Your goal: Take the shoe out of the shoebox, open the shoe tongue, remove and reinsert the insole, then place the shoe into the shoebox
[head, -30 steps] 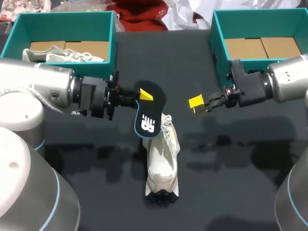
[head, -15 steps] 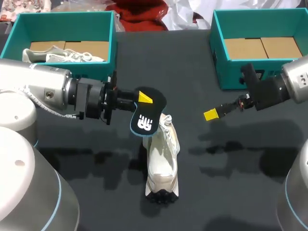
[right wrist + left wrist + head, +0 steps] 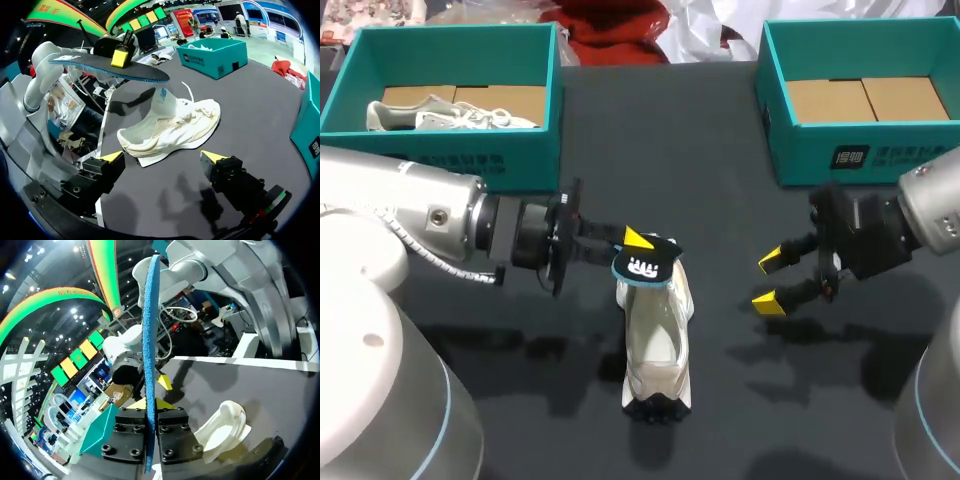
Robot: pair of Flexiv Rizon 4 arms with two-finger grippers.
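While the left gripper (image 3: 640, 243) pinches the black insole (image 3: 646, 267) tight between its fingers, holding it just over the far end of the shoe (image 3: 655, 345), the white shoe itself sits sole-down mid-table. Its long axis runs near-to-far, heel toward the robot, toe pointing away as far as I can tell. The right gripper (image 3: 772, 282) hangs off to the shoe's right, fingers spread wide, well apart from it.

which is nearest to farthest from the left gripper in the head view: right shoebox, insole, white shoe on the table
1. insole: clamped in the left gripper.
2. white shoe: on the table, just under the insole.
3. right shoebox: far off, at the table's back right.
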